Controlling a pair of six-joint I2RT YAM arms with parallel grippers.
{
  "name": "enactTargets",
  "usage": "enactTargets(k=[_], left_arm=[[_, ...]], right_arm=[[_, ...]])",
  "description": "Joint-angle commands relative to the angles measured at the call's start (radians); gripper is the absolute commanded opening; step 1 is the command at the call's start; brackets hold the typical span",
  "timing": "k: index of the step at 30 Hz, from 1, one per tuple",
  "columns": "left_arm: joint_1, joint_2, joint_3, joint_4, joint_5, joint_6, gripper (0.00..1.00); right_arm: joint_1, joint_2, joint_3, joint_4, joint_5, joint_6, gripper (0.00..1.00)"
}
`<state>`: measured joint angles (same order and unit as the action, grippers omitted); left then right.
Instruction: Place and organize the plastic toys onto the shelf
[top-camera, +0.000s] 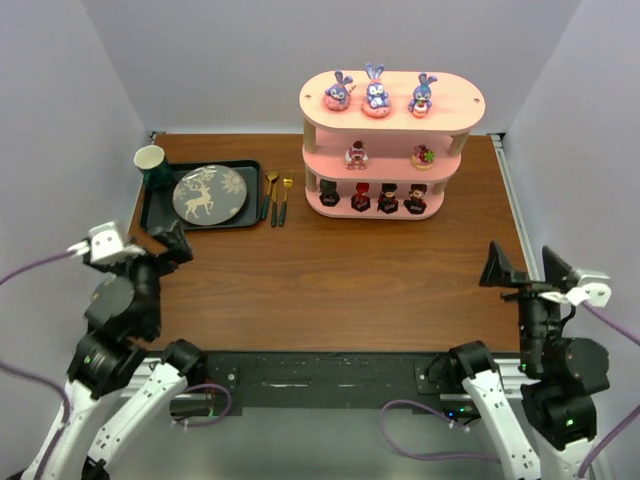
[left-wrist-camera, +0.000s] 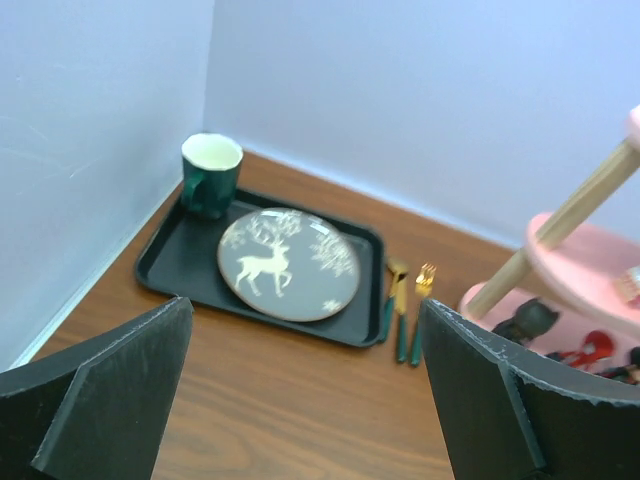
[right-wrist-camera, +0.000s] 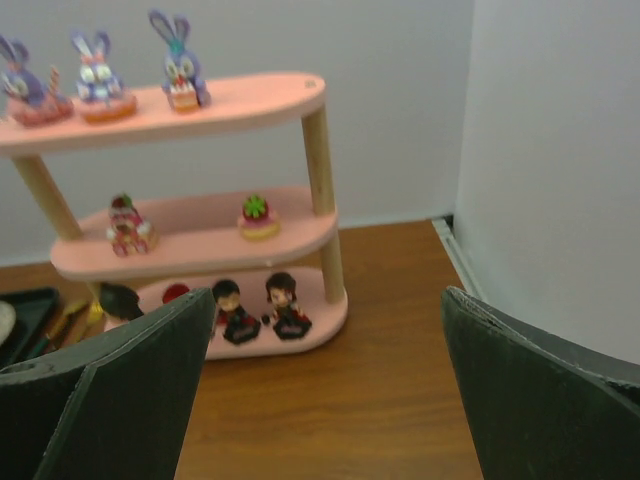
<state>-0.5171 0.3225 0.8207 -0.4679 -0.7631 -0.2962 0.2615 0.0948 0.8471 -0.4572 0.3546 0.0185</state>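
The pink three-tier shelf (top-camera: 455, 112) stands at the back right of the table and also shows in the right wrist view (right-wrist-camera: 270, 100). Three purple-blue bunny toys (top-camera: 376, 90) stand on its top tier. Two small pink/red toys (top-camera: 356, 155) sit on the middle tier. Several dark black/red toys (top-camera: 387, 198) line the bottom tier. My left gripper (top-camera: 165, 243) is open and empty at the near left. My right gripper (top-camera: 525, 268) is open and empty at the near right. Both are far from the shelf.
A black tray (top-camera: 152, 212) at the back left holds a grey deer plate (top-camera: 209, 193) and a green mug (top-camera: 151, 163). A gold spoon and fork (top-camera: 277, 196) lie between the tray and the shelf. White walls enclose the table on three sides.
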Motion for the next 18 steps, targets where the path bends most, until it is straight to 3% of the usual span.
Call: enactTargets(k=[1,10,18], left_arm=[[0.006,-0.114,-0.057,-0.035,0.07,-0.029,1.0],[0.006,-0.178,-0.213,0.006,0.123,-0.087,1.0],[0.006,-0.154,-0.213,0.011,0.134,-0.066,1.0]], right_arm=[[-0.002,-0.091,-0.094,-0.143,0.032,-0.012,0.99],[-0.002,-0.113,-0.152,-0.187,0.003,0.008,0.98],[-0.002,-0.115,-0.146,-0.21,0.043,0.028,0.99]])
